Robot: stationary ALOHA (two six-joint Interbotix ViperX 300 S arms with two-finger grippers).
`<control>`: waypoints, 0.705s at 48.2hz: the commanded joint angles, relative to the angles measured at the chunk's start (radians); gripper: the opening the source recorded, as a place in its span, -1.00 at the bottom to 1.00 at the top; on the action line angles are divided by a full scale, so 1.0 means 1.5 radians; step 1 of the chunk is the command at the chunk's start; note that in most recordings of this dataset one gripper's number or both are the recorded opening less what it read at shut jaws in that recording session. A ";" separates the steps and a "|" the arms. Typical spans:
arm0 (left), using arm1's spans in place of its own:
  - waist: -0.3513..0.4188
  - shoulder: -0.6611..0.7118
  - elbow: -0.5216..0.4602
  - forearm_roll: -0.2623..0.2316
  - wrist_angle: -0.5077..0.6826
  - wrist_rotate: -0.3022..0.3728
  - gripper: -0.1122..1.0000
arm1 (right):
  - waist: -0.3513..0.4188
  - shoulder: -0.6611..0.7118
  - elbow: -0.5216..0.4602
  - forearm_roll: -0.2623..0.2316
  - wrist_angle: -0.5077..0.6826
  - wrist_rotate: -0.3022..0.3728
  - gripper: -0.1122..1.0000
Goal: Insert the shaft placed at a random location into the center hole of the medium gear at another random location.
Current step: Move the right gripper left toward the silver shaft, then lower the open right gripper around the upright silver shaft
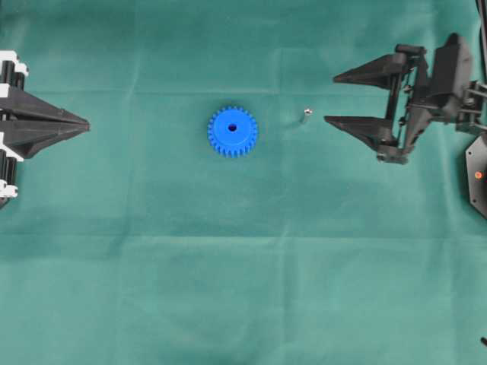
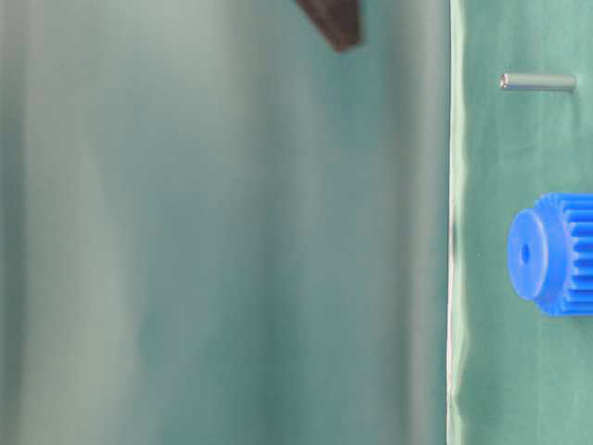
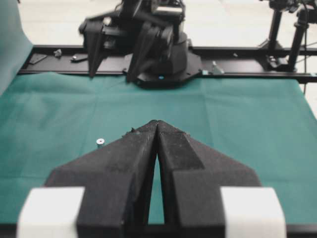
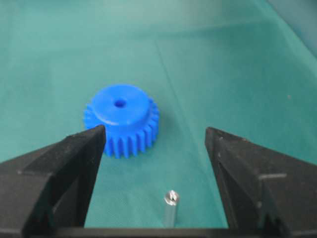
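Nothing's done yet: the shaft (image 1: 306, 115) is standing alone mid-frame, just right of the medium gear (image 1: 232, 131). Right claw (image 1: 333, 99) is gaping open nearby, left claw (image 1: 85, 125) is sitting pinched closed, far left.

Bare table (image 1: 243, 266) surrounds the upright shaft (image 1: 305, 114); only the medium gear (image 1: 232, 131) stands near, beyond it from the wide-spread right pincer (image 1: 329, 97).
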 commanded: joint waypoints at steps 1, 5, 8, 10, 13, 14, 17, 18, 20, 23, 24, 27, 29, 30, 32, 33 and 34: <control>0.002 0.008 -0.015 0.001 -0.003 -0.001 -0.80 | -0.007 0.050 -0.010 0.000 -0.040 -0.012 0.73; 0.002 0.008 -0.015 0.001 -0.003 0.000 -0.80 | -0.007 0.092 -0.013 0.002 -0.062 -0.012 0.73; 0.002 0.008 -0.014 0.001 -0.003 0.000 -0.80 | -0.008 0.125 -0.014 0.008 -0.080 -0.012 0.73; 0.002 0.008 -0.015 0.002 -0.003 0.000 -0.80 | -0.008 0.140 -0.015 0.011 -0.090 -0.012 0.73; 0.002 0.008 -0.014 0.002 -0.003 0.000 -0.80 | -0.009 0.164 -0.015 0.014 -0.107 -0.012 0.73; 0.002 0.008 -0.014 0.001 -0.003 0.000 -0.80 | -0.009 0.172 -0.015 0.015 -0.114 -0.012 0.73; 0.002 0.008 -0.014 0.002 -0.003 0.000 -0.80 | -0.009 0.190 -0.017 0.016 -0.128 -0.012 0.73; 0.002 0.008 -0.014 0.002 -0.003 0.000 -0.80 | -0.009 0.196 -0.018 0.017 -0.132 -0.012 0.73; 0.002 0.008 -0.014 0.001 -0.003 0.000 -0.80 | -0.010 0.208 -0.020 0.021 -0.136 -0.012 0.73; 0.002 0.008 -0.014 0.002 -0.003 -0.001 -0.80 | -0.012 0.229 -0.027 0.024 -0.143 -0.012 0.73; 0.002 0.008 -0.014 0.002 -0.003 0.000 -0.80 | -0.012 0.234 -0.029 0.024 -0.145 -0.012 0.73; 0.002 0.009 -0.014 0.002 -0.003 -0.001 -0.80 | -0.013 0.250 -0.035 0.025 -0.150 -0.012 0.73; 0.002 0.009 -0.013 0.002 -0.003 -0.001 -0.80 | -0.013 0.259 -0.039 0.025 -0.151 -0.012 0.73; 0.002 0.008 -0.013 0.002 -0.003 -0.001 -0.80 | -0.013 0.263 -0.040 0.025 -0.151 -0.012 0.73; 0.002 0.008 -0.013 0.001 -0.003 -0.001 -0.80 | -0.015 0.270 -0.044 0.025 -0.151 -0.012 0.73; 0.002 0.009 -0.013 0.002 -0.003 -0.001 -0.80 | -0.015 0.272 -0.045 0.025 -0.151 -0.012 0.73; 0.002 0.008 -0.013 0.002 -0.003 -0.001 -0.80 | -0.016 0.275 -0.046 0.026 -0.151 -0.012 0.73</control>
